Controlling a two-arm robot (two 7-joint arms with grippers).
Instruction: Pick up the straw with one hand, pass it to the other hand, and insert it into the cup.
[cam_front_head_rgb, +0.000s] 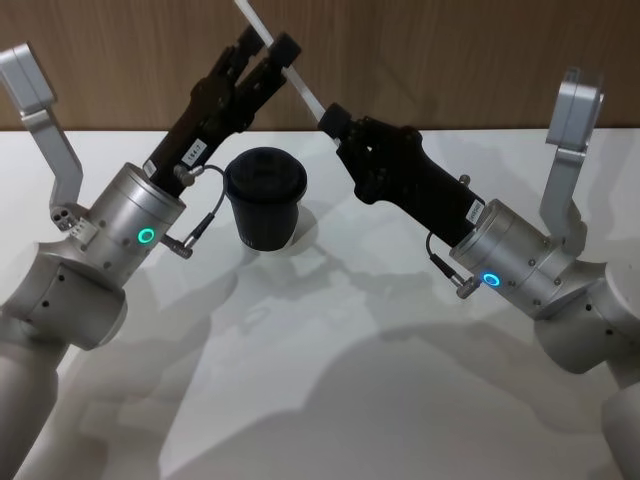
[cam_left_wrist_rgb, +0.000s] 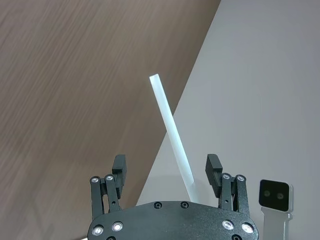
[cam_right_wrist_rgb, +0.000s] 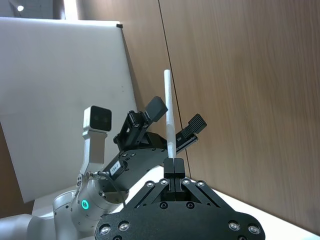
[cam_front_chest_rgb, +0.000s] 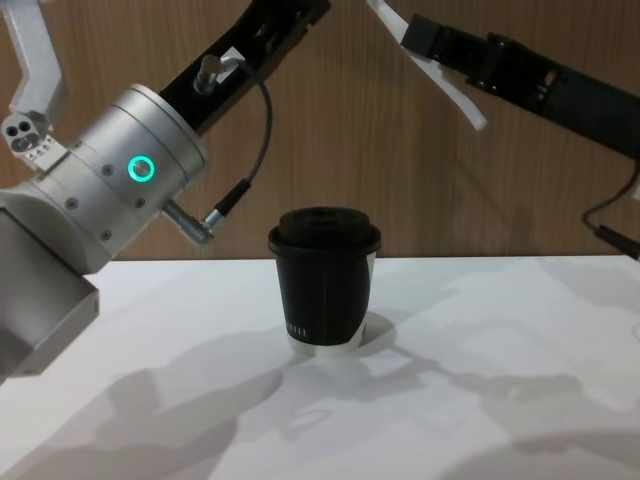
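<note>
The white straw (cam_front_head_rgb: 300, 86) slants in the air above and behind the black lidded cup (cam_front_head_rgb: 265, 196), which stands upright on the table. My right gripper (cam_front_head_rgb: 330, 117), on the arm with the blue ring, is shut on the straw's lower part (cam_right_wrist_rgb: 170, 125). My left gripper (cam_front_head_rgb: 268, 42), on the green-ringed wrist, is open, with the straw's upper part (cam_left_wrist_rgb: 172, 135) passing between its spread fingers (cam_left_wrist_rgb: 119, 166). In the chest view the cup (cam_front_chest_rgb: 325, 285) sits centre, and the straw's lower end (cam_front_chest_rgb: 460, 97) pokes out below the right gripper (cam_front_chest_rgb: 412, 35).
The white table (cam_front_head_rgb: 350, 400) stretches toward me from the cup, crossed by the arms' shadows. A wood-panel wall (cam_front_head_rgb: 450, 50) rises behind it. Grey camera mounts (cam_front_head_rgb: 575, 110) stick up from both wrists.
</note>
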